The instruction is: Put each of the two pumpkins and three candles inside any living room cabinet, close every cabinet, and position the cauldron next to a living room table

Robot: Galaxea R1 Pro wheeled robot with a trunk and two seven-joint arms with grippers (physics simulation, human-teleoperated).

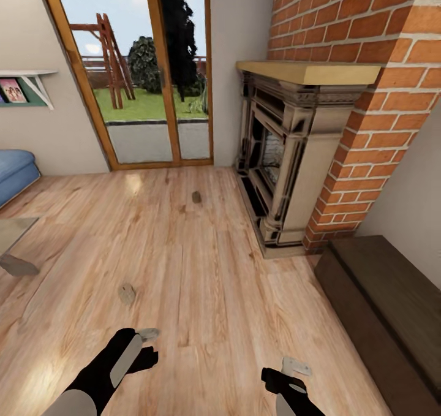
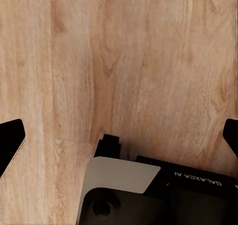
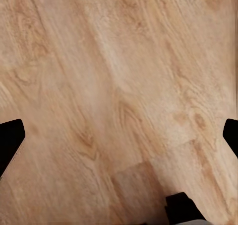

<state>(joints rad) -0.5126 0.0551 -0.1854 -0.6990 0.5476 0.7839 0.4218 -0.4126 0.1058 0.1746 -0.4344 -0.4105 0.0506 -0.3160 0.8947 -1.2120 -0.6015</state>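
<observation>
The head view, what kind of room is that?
Most likely a living room in a house: an ornate fireplace surround set into a red brick chimney, a wood plank floor, and a glazed door opening onto a garden. A long low dark-brown cabinet stands along the wall.

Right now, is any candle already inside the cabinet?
No: two candles lie on the wood floor, and the cabinet is shut.

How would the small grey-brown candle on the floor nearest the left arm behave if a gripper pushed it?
The candle looks squat and small, so it is probably light and would slide easily on the smooth wood floor. It seems to lean slightly; being cylindrical, it might tip and roll if pushed. Its surface looks dull, so it is likely not very slippery.
</observation>
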